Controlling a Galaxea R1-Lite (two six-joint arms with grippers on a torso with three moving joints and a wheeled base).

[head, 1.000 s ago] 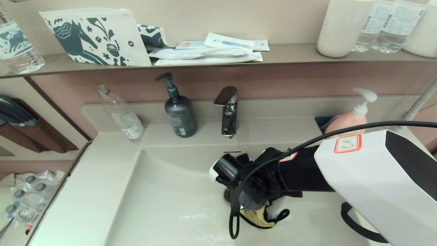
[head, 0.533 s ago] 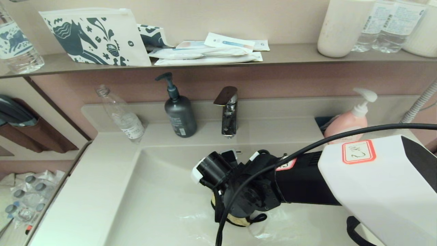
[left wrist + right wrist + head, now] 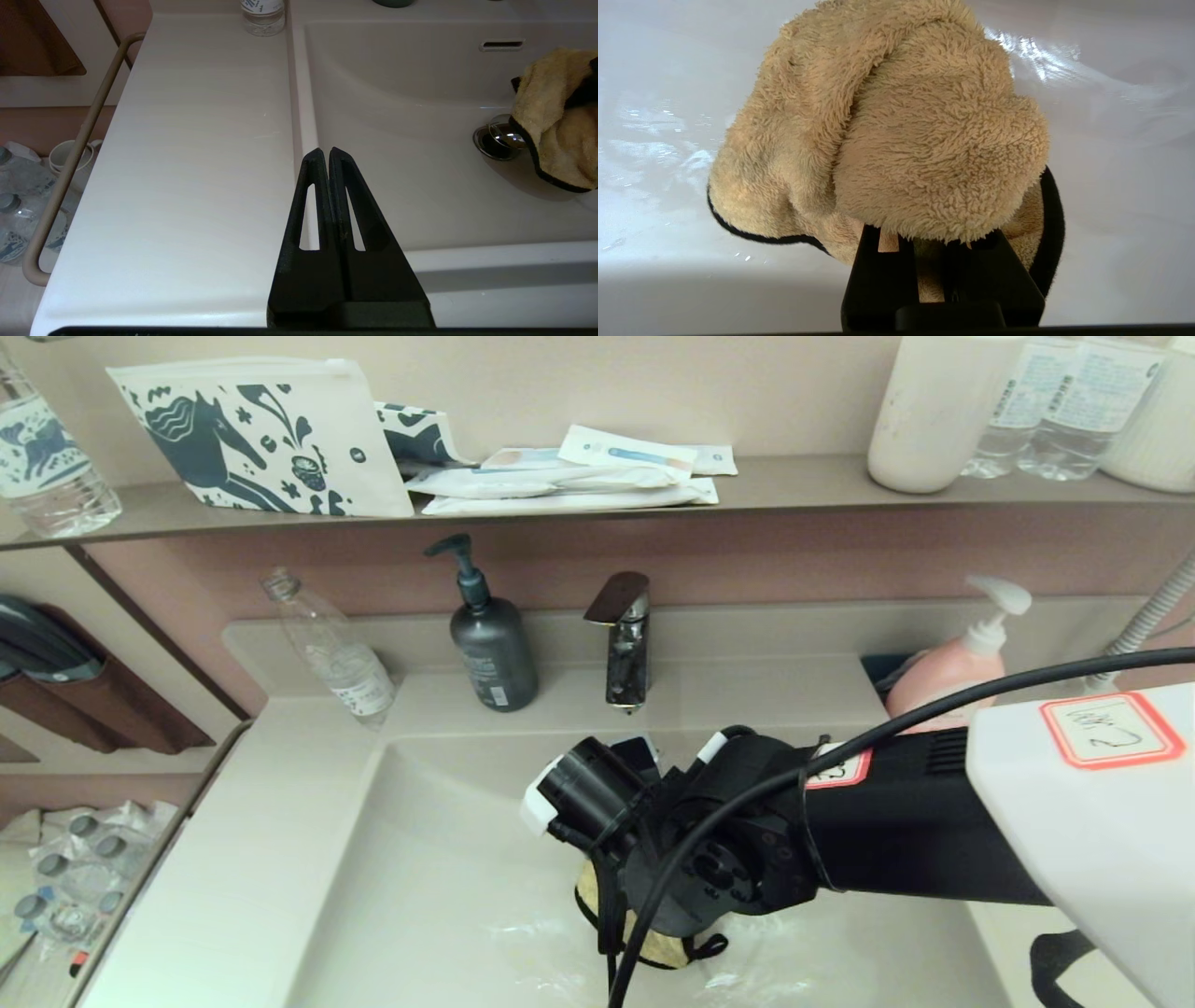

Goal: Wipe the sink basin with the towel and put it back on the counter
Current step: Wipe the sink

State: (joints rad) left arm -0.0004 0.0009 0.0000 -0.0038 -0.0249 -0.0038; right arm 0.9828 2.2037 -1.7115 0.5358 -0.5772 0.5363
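The mustard-yellow towel (image 3: 653, 947) with black trim hangs bunched from my right gripper (image 3: 931, 238), which is shut on it low over the wet floor of the sink basin (image 3: 448, 859). In the right wrist view the towel (image 3: 896, 140) covers the fingertips. From the left wrist view, the towel (image 3: 556, 121) sits just beside the chrome drain plug (image 3: 502, 137), below the overflow slot (image 3: 501, 45). My left gripper (image 3: 325, 151) is shut and empty, parked over the basin's left rim by the counter (image 3: 187, 140). It is outside the head view.
At the back stand the faucet (image 3: 624, 644), a dark grey pump bottle (image 3: 490, 644), a clear plastic bottle (image 3: 331, 649) and a pink pump bottle (image 3: 952, 658). A wall shelf (image 3: 794, 485) holds pouches and bottles. A towel bar (image 3: 70, 158) runs along the counter's left side.
My right gripper has raised the towel a little and carried it slightly leftward over the basin floor, beside the drain, which my right wrist now hides. The left arm has not moved.
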